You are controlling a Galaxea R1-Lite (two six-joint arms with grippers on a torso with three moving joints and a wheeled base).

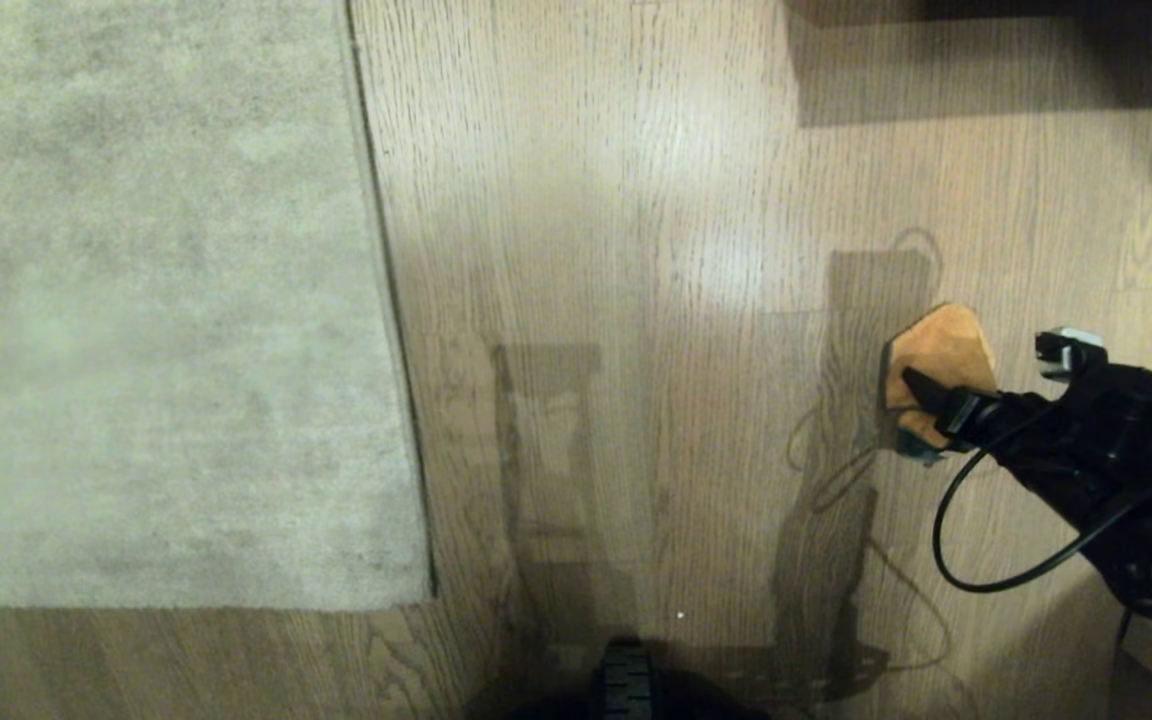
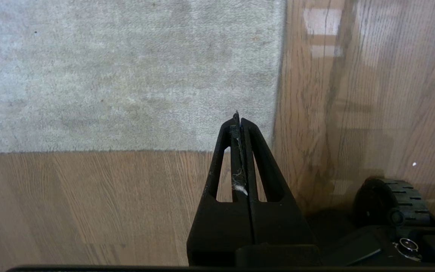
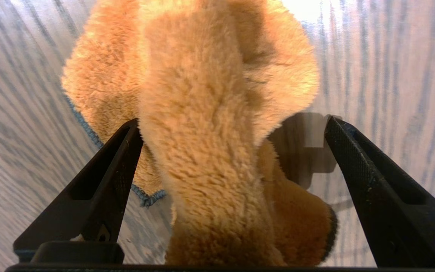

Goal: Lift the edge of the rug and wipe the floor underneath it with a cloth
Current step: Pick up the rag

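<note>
Fuzzy cloth (image 3: 202, 124) sits between right end effector's (image 3: 232, 124) spread jaws on the floor (image 1: 636, 200); picking-up step, jaws must close next. Left end effector (image 2: 239, 124) clenched, empty.

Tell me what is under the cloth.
The cloth lies on the wood floor, right of the rug. Bare planks show all around it; the patch directly beneath is covered. The right gripper stands open around a raised fold.
</note>
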